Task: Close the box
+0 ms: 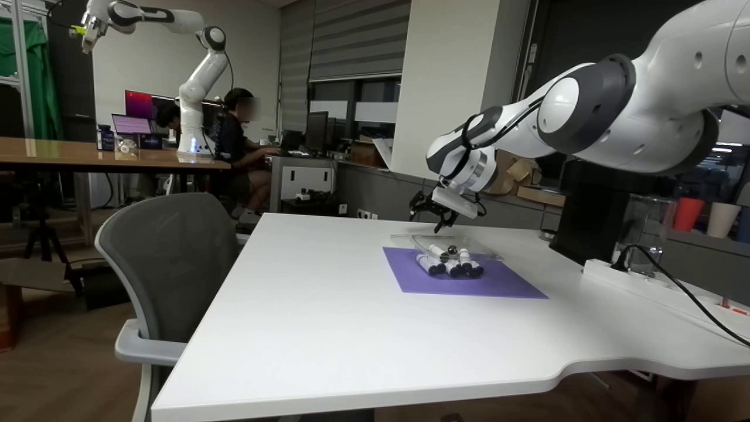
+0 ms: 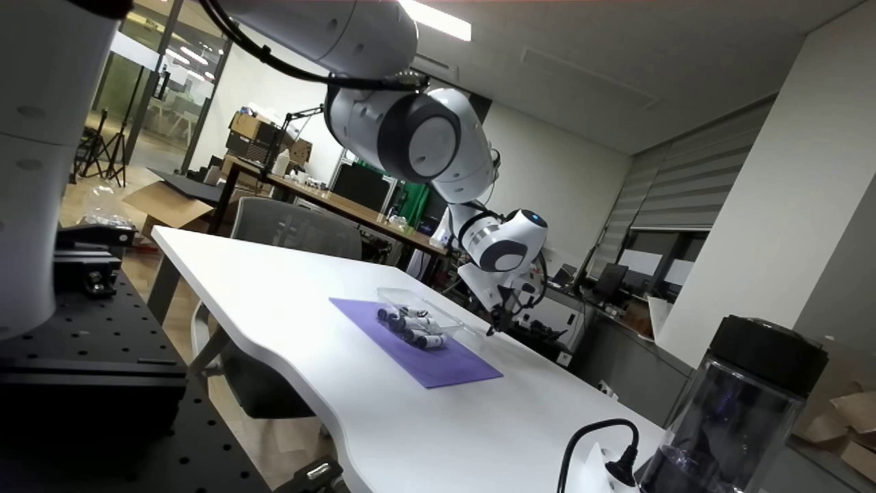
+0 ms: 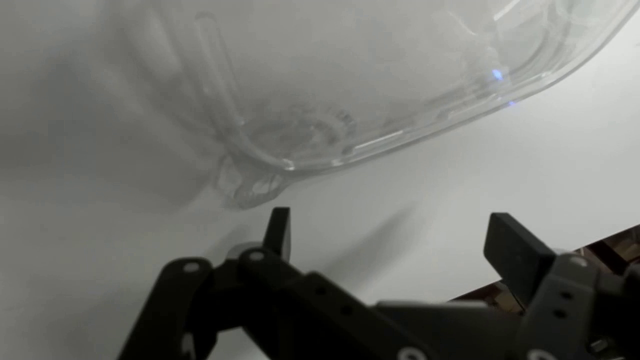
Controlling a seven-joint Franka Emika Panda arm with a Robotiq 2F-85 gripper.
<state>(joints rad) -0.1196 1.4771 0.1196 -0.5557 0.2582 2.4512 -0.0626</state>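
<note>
From the pincer [image 3: 391, 221], spread wide and gripping nothing, the clear lid [image 3: 370, 75] lies at twelve o'clock in the wrist view.

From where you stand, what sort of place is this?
Probably a robotics lab: one robot arm reaches over a white desk, another arm stands on a brown table, and a person sits near a monitor.

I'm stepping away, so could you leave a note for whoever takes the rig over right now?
End effector: open, holding nothing, near a corner of the clear lid.
Box: on the purple mat, open, with black-ended cylinders inside.
Lid: off the opening, reaching past the mat over the white table.
Done: end effector is by the lid; no grasp yet.
Left: bring the lid over and shut the box.
</note>
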